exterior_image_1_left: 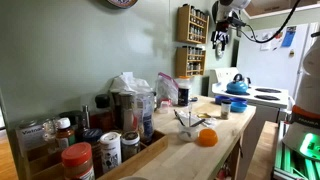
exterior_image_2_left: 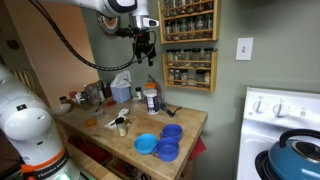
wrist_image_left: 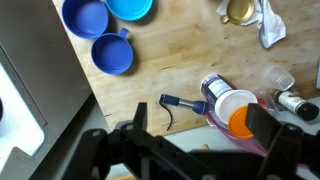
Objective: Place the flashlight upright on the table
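Hand (wrist_image_left: 200, 140) nearest lens in wrist view, fingers (wrist_image_left: 135, 125) spread wide, nothing between them. In both exterior views we see it hanging well above tabletop (wrist_image_left: 170, 60). Flashlight (wrist_image_left: 184, 103), small dark-blue tube, lies flat on its side almost straight below hand, in from edge by stove (exterior_image_2_left: 275, 110), just beside orange-capped bottle (wrist_image_left: 228, 105). Long axis runs finger to finger, so we judge 1 wrist turn needed before descent. 3 blue bowls (wrist_image_left: 112, 52) close together, toward corner.
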Action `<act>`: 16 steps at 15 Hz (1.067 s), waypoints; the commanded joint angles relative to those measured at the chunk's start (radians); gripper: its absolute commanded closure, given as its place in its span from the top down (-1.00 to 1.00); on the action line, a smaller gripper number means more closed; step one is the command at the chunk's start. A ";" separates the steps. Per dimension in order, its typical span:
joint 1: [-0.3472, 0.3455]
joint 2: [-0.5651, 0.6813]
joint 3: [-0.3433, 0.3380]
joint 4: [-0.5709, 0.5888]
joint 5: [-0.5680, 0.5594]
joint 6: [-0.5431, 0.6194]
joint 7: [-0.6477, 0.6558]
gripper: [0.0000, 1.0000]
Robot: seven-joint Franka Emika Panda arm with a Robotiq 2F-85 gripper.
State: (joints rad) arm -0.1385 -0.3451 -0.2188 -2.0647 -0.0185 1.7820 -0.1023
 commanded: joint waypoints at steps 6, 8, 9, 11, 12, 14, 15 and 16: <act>-0.033 0.032 0.007 0.006 0.027 0.061 0.131 1.00; -0.055 0.049 0.003 -0.009 0.012 0.117 0.211 1.00; -0.069 0.053 0.004 -0.025 0.001 0.148 0.254 1.00; -0.090 0.058 0.021 -0.062 -0.017 0.184 0.366 1.00; -0.098 0.059 0.031 -0.086 -0.025 0.193 0.425 1.00; -0.110 0.072 0.035 -0.122 -0.015 0.200 0.524 1.00; -0.114 0.078 0.038 -0.138 -0.010 0.197 0.573 1.00; -0.119 0.083 0.040 -0.161 -0.007 0.201 0.622 1.00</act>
State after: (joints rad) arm -0.2286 -0.2637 -0.1998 -2.1570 -0.0239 1.9557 0.3865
